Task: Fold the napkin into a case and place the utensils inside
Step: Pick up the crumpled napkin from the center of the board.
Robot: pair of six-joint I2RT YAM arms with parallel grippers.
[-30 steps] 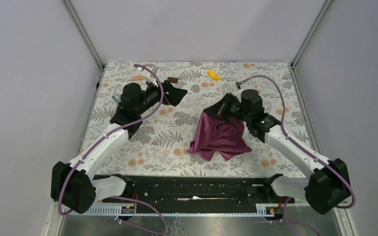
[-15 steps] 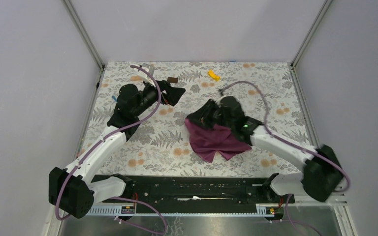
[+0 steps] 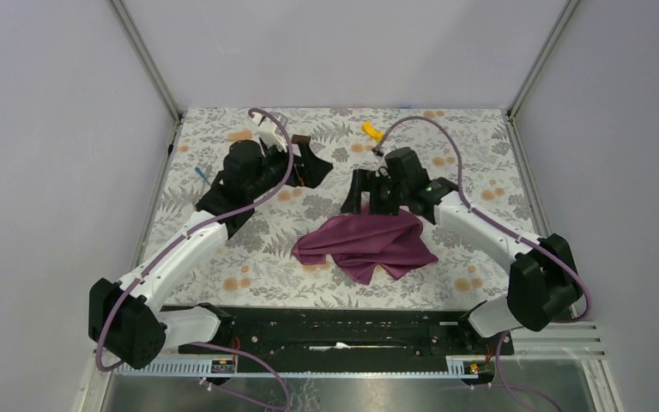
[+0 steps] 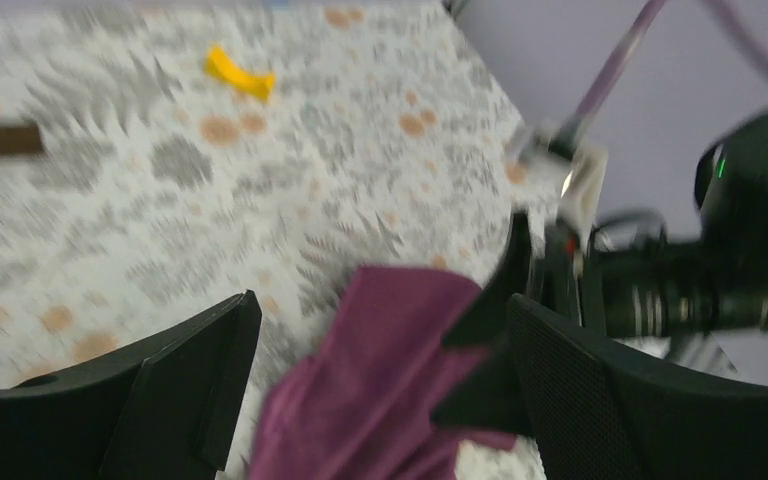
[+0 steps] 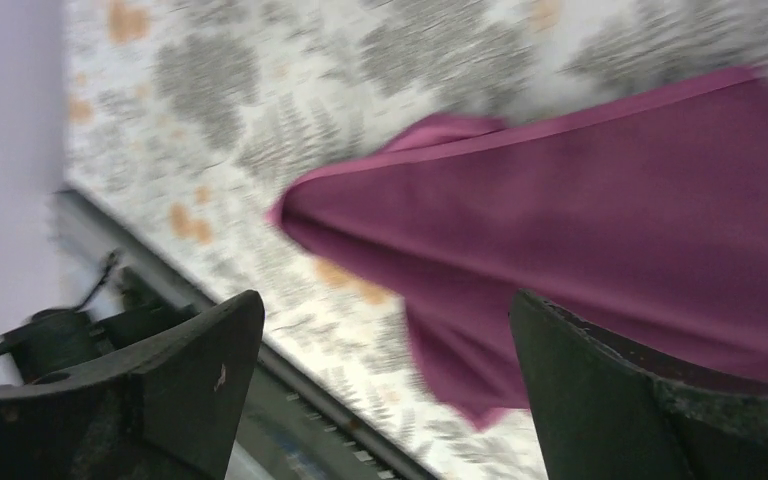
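1. The soft plum-purple cloth napkin lay crumpled on the floral grey-and-orange surface, at the middle and towards the near edge.
2. The right claw hung by the cloth's far edge, released, with nothing between its wide-spread jaws.
3. The left claw hovered further left and far. It was likewise spread and empty, and faced the napkin.
4. The step in hand looked like spreading the napkin flat, as no fold or case was formed yet.
5. The next move would call for pinching a corner or hem and drawing it outward, ideally with both claws on opposite corners.
6. The fork and spoon could not be made out clearly.
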